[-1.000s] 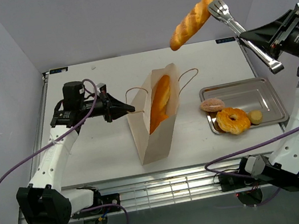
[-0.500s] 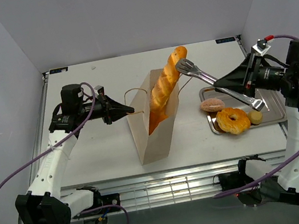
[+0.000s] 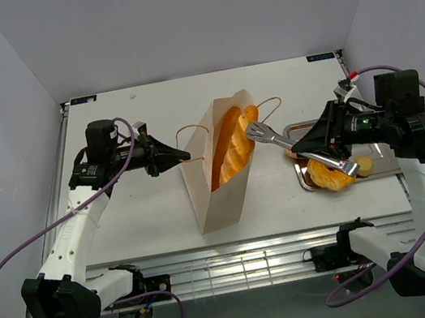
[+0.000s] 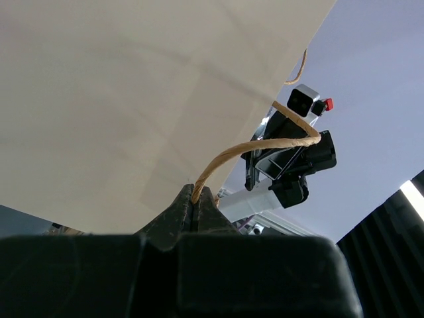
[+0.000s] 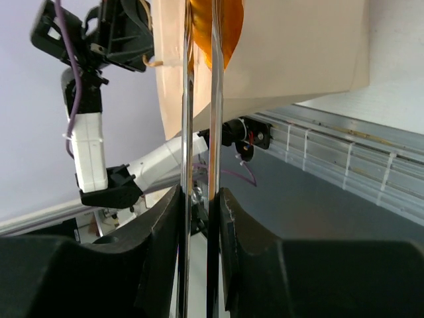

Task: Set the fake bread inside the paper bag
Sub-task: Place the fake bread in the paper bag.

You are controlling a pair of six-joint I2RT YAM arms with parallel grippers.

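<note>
The tan paper bag (image 3: pixel 217 195) stands mid-table with its mouth open. A long golden baguette (image 3: pixel 240 144) sits inside it, top end poking above the rim, beside another orange pastry (image 3: pixel 223 161). My right gripper (image 3: pixel 314 144) is shut on the metal tongs (image 3: pixel 275 138). The tong arms (image 5: pixel 213 99) straddle the baguette (image 5: pixel 225 30) at the bag (image 5: pixel 298 53) mouth. My left gripper (image 3: pixel 184 158) is shut on the bag's cord handle (image 4: pixel 255 142), pulling it left, next to the bag wall (image 4: pixel 132 93). A ring bun (image 3: pixel 325 179) lies under the right arm.
A silver tray (image 3: pixel 378 115) at the right holds the ring bun and a small round bun (image 3: pixel 364 166), partly hidden by the right arm. The right arm (image 4: pixel 291 156) shows in the left wrist view beyond the bag.
The right arm swung down and left, carrying the baguette in the tongs from high above the table into the bag's mouth. The left gripper kept its hold on the handle.
</note>
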